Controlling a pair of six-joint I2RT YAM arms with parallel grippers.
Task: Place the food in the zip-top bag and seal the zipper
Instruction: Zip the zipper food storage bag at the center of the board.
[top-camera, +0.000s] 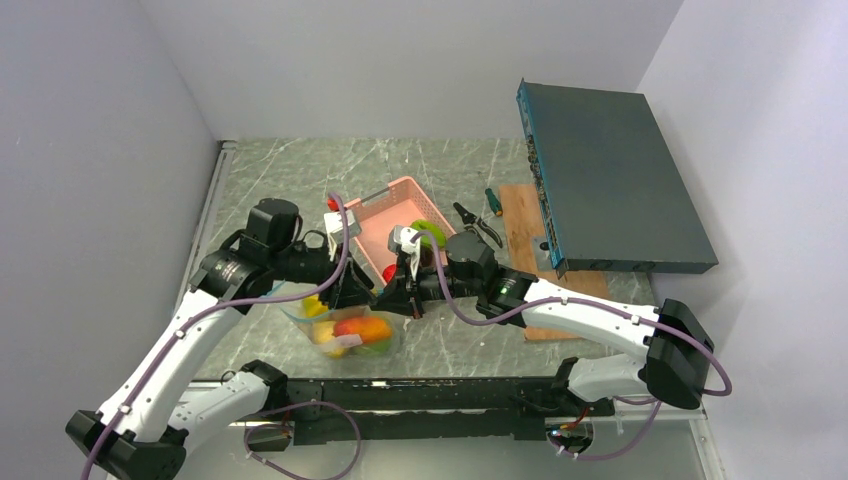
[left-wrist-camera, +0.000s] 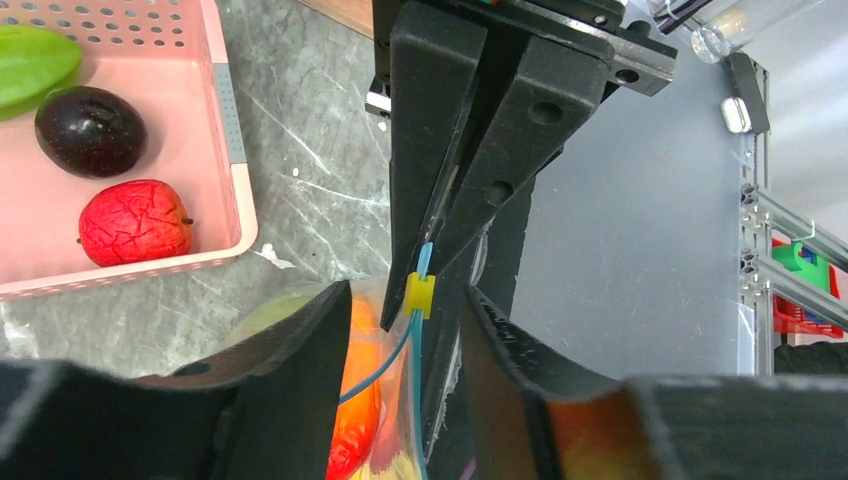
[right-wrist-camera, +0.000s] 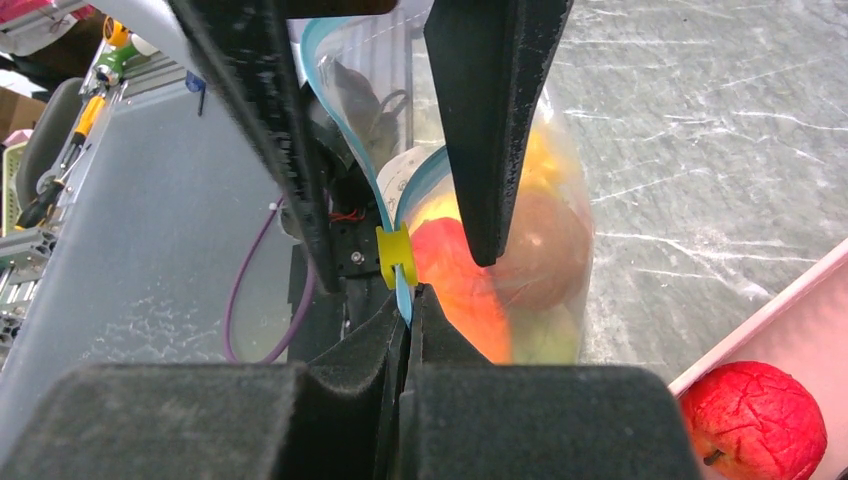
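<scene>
Left hand (left-wrist-camera: 405, 300): half open, one finger on each side of the zipper (left-wrist-camera: 416, 380), level with its yellow slider (left-wrist-camera: 420, 293). A gap shows on at least one side, so there is no grip.

Right hand (right-wrist-camera: 410, 305): closed on the zipper's end, just beyond the slider and tip to tip with the left hand.

The zip-top bag (top-camera: 345, 335) hangs below both hands near the front edge of the bench (left-wrist-camera: 310, 150), with orange, red and yellow food (right-wrist-camera: 460, 270) inside.

Bench surface shows between the bag and the pink basket (left-wrist-camera: 232, 130) just behind it. The basket holds a red fruit (left-wrist-camera: 135, 222), a dark purple fruit (left-wrist-camera: 90, 130) and a green piece (left-wrist-camera: 30, 60).

Further right lie pliers (top-camera: 478, 225), a wooden board (top-camera: 518, 215) and a large grey box (top-camera: 610, 180), all well apart from the hands.
</scene>
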